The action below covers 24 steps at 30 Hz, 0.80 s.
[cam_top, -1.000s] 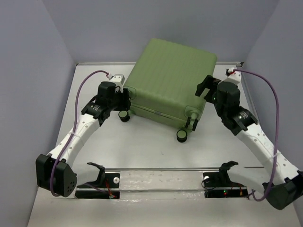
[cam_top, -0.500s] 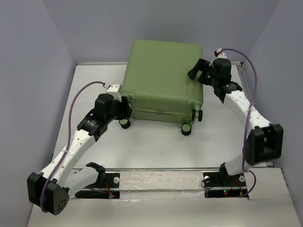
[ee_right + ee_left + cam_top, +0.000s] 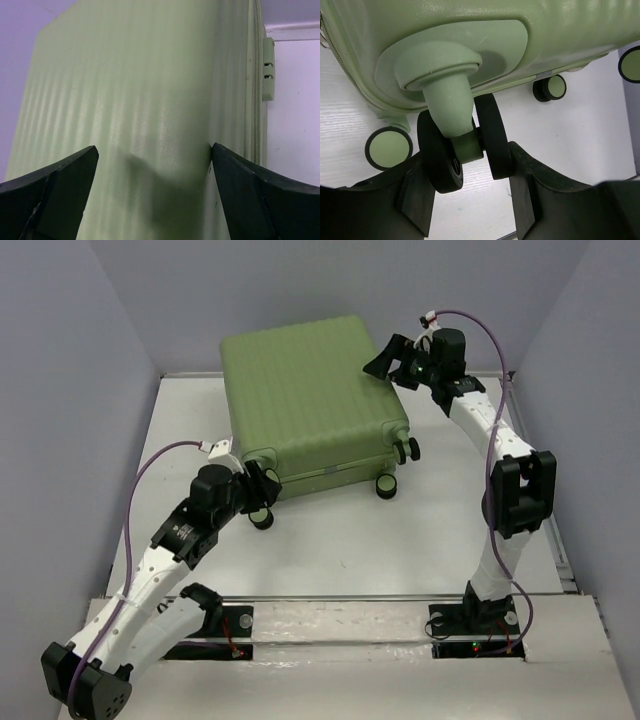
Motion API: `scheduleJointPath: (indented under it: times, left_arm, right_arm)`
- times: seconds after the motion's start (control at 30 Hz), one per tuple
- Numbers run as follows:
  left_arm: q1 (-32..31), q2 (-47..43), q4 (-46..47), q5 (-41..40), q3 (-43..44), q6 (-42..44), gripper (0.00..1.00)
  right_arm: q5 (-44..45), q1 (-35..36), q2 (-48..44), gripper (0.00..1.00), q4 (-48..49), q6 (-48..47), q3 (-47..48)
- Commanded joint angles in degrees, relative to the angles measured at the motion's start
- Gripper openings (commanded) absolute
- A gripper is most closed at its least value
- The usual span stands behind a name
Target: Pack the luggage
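The green hard-shell suitcase [image 3: 300, 390] lay closed in the upper middle of the overhead view. Its broad ribbed face was up on the white table [image 3: 330, 550], and its wheeled end was turned toward the lower right of the frame.

The left gripper [image 3: 262, 490], at the case's lower-left corner, had its fingers clamped on a twin caster wheel [image 3: 440, 155], one pad against each black disc. The right gripper [image 3: 155, 150], at the upper-right corner, had its fingers spread wide apart and held nothing. The ribbed shell filled the space ahead of them, and it was hard to tell from its wrist view whether they touched it.

The case looked rigid, bulky and smooth, far too wide for either gripper to span. The ribs offered little bite and the shell would probably slip under a pinch, so pushing or levering seemed the better choice. Empty, it was likely light for its size, but long enough to swing about whatever point held it.

The caster was a workable handle, though it swivels and rolls, so the grip would steer loosely. To pack the case it would first have to be opened, and the zipper seam [image 3: 257, 75] and side lock [image 3: 268, 67] along the edge were the places to work on.
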Motion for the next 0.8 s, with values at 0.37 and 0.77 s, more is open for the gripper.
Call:
scheduleJointPath:
  times: [0.37, 0.77]
  left_arm:
    - [-3.2, -3.0, 23.8, 13.7, -2.8, -6.8, 0.06]
    - [-3.2, -6.0, 28.4, 12.1, -6.4, -12.0, 0.06]
  right_arm:
    - [-3.6, 8.7, -47.9, 0.51, 10.5, -6.0, -34.3]
    - [25.1, 13.2, -68.2, 0.19, 44.2, 0.8, -88.3]
